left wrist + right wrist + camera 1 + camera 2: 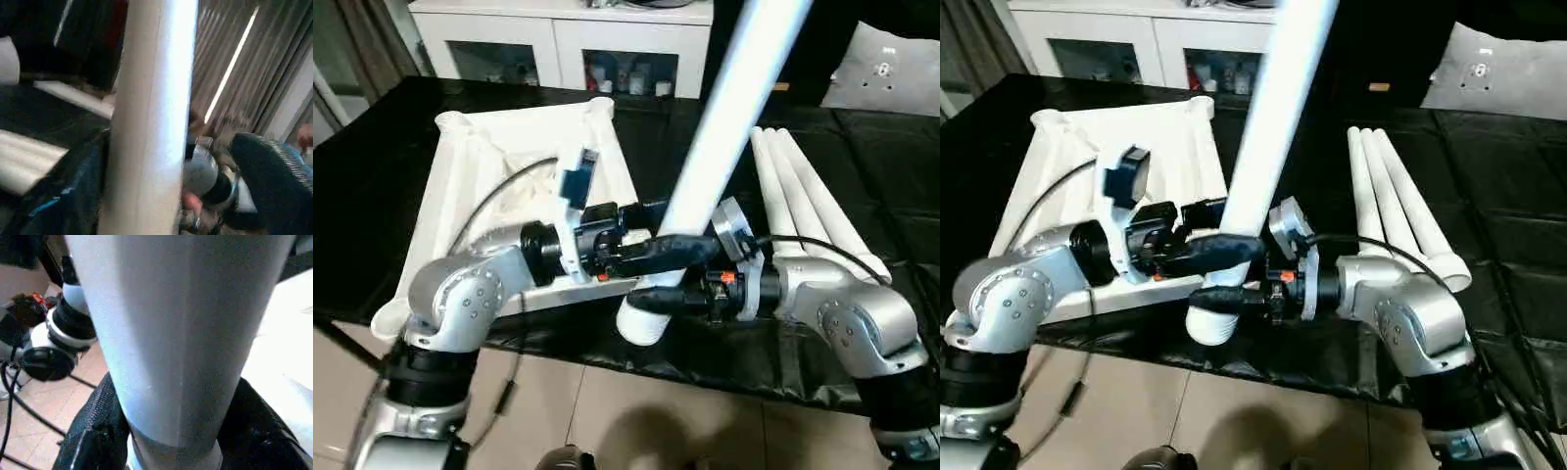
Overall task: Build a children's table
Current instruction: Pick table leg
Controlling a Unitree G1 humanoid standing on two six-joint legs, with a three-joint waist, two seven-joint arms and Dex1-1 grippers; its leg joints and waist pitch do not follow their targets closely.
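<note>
The right gripper point(171, 440) is clamped around the thick lower end of a white table leg point(724, 127), its black fingers point(93, 431) pressed on either side of the tube, which rises steeply toward the top of the head view; the leg's open end hangs just short of the front edge of the black table point(372, 196). The left gripper point(671, 253) reaches across the same leg with its jaws spread wide, one finger point(274, 181) standing off from the tube; the table top point(480, 166) lies upside down behind the left arm, ribbed underside up, and three more legs point(803, 196) lie side by side behind the right arm, with a white cabinet point(558, 44) beyond.
</note>
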